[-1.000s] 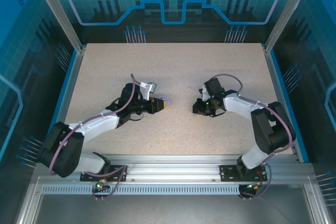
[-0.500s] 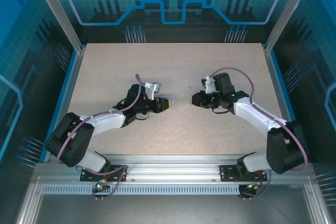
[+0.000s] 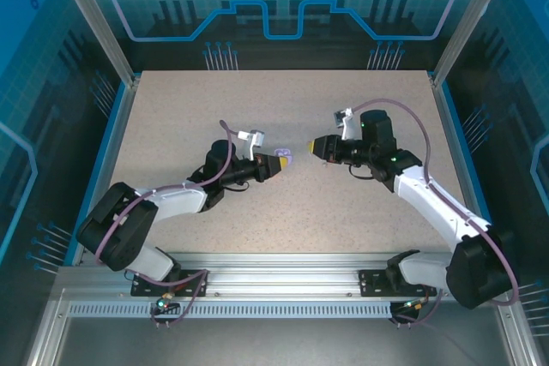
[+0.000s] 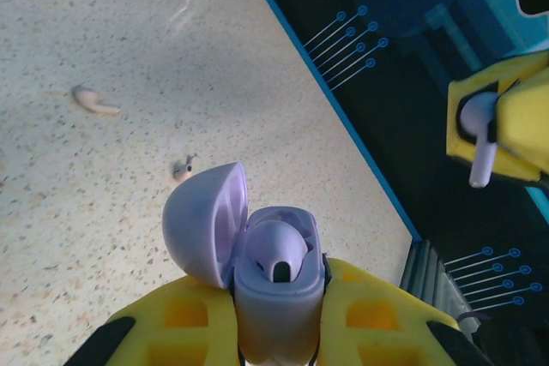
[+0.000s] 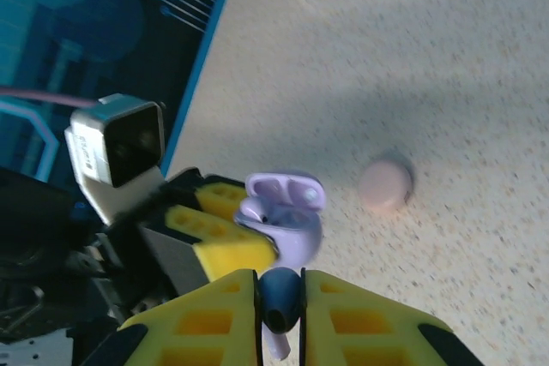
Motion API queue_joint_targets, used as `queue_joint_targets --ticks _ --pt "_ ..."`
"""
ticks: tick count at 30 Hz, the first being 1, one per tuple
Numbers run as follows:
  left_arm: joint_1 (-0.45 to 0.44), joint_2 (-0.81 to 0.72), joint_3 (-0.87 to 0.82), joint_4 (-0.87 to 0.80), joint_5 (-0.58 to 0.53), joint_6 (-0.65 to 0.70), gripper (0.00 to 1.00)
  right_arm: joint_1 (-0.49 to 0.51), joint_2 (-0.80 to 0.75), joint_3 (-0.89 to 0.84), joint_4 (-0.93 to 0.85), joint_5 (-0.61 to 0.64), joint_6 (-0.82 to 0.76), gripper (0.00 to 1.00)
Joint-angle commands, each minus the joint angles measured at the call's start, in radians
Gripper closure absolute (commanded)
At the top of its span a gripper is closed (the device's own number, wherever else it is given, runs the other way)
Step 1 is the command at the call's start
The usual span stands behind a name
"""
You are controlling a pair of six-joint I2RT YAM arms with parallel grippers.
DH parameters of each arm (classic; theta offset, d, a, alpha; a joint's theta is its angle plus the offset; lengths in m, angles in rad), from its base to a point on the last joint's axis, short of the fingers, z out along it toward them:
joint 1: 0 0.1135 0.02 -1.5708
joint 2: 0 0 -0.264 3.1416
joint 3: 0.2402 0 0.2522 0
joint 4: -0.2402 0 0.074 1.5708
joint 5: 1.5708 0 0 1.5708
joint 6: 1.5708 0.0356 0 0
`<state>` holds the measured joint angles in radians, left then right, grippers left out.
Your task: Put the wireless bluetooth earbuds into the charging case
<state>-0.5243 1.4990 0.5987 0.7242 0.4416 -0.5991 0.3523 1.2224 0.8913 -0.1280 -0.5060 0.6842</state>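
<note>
My left gripper (image 3: 276, 163) is shut on the body of a lilac charging case (image 4: 276, 306), held off the table with its lid (image 4: 199, 222) swung open. One lilac earbud (image 4: 279, 256) sits in the case. My right gripper (image 5: 281, 285) is shut on a lilac earbud (image 5: 280, 297), stem pointing back toward the camera. That gripper (image 3: 314, 148) faces the case (image 5: 290, 216) from the right, a short gap away. In the left wrist view the held earbud (image 4: 479, 139) hangs at the upper right. Two pale pinkish earbuds (image 4: 91, 100) (image 4: 182, 169) lie on the table.
A small pale pink round thing (image 5: 386, 183) rests on the speckled table (image 3: 171, 117) beyond the lilac case. A blue rim (image 4: 343, 117) borders the table, with dark walls behind. Both arms reach in over the table's middle.
Both grippers have lifted and closed in on each other at the table's middle. The right one swung up and left with its earbud; the left one moved right with the case.
</note>
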Motion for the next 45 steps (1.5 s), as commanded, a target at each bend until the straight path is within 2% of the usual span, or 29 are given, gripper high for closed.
queue_joint_targets --ticks 1,8,20,30,45 --pt "-0.017 -0.034 -0.013 0.098 0.017 0.045 0.92 -0.012 -0.029 0.04 0.069 -0.014 0.026 0.83" --pt "-0.057 -0.059 -0.005 0.145 0.03 0.123 0.92 -0.01 -0.036 0.054 0.136 -0.016 0.035 0.83" --pt "-0.071 -0.077 0.03 0.161 0.018 0.143 0.92 0.051 -0.11 -0.006 0.301 0.021 -0.052 0.83" --pt "-0.082 -0.082 0.07 0.203 0.031 0.162 0.92 0.097 -0.132 -0.006 0.334 0.043 -0.114 0.83" --pt "-0.092 -0.123 0.092 0.255 0.05 0.174 0.92 0.112 -0.166 -0.04 0.358 0.047 -0.149 0.83"
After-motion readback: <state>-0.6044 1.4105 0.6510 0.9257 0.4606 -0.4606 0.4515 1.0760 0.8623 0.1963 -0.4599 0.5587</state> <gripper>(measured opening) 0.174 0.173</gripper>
